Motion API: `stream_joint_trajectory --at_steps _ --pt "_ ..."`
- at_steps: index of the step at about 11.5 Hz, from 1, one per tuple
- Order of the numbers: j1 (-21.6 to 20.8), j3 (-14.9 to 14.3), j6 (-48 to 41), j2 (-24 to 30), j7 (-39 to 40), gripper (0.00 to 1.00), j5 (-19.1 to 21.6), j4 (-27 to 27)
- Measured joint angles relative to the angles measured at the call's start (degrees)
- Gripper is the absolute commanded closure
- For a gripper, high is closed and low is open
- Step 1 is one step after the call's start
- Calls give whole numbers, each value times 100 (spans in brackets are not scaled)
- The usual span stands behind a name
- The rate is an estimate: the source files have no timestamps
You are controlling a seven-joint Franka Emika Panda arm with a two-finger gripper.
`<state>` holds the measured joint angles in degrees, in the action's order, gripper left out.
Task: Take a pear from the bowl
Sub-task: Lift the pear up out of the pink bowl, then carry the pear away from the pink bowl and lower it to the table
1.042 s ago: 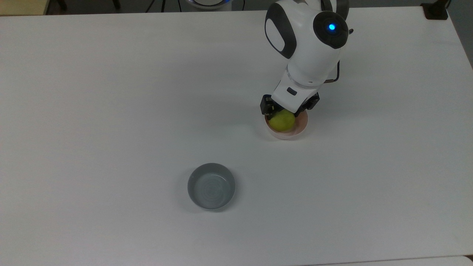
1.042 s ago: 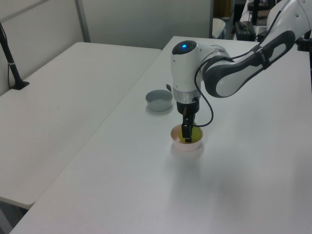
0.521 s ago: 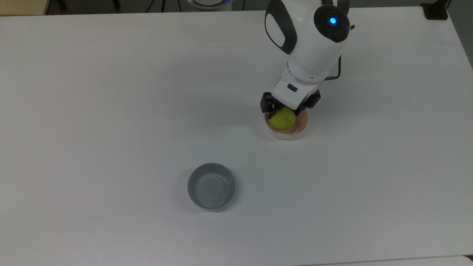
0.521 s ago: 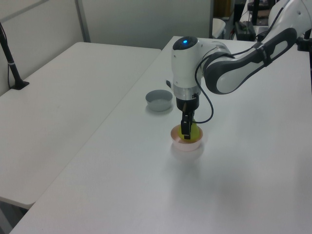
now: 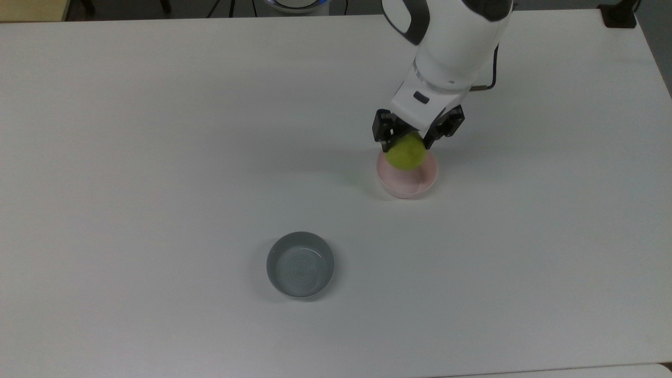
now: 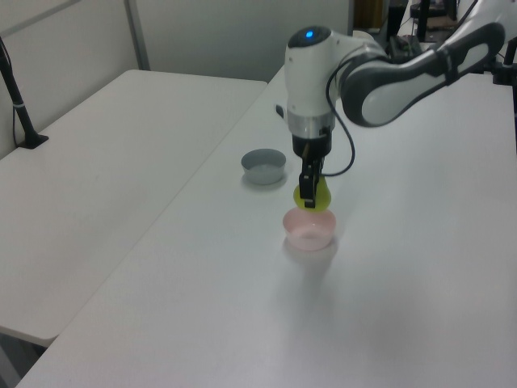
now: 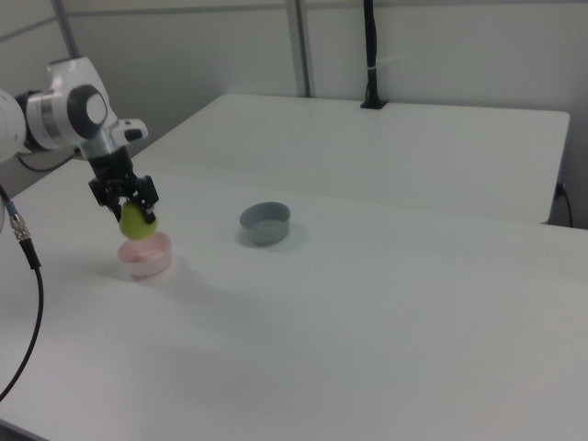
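The pear point(image 5: 406, 151) is pinched between the fingers point(image 5: 385, 137) of the gripper point(image 5: 412, 140) and has been raised clear of the bowl point(image 5: 407, 184); a second ago it sat inside. It is now held just above the rim, as seen in the left view. The bowl stays on the worktop point(image 5: 157, 157), towards its far edge in the top view, well apart from the grey bowl point(image 5: 300, 264)

Bright even overhead light, soft shadows, slight blur

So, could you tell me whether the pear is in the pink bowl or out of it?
Out: the gripper holds the pear above the empty pink bowl.
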<state>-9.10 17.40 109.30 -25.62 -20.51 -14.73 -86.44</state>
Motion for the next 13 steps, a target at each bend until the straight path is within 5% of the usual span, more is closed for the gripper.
stream_joint_trajectory --at_steps 7,13 --pt "246 -89 -1267 780 807 54 351 518" --pt "495 -1641 -1267 749 2411 54 472 513"
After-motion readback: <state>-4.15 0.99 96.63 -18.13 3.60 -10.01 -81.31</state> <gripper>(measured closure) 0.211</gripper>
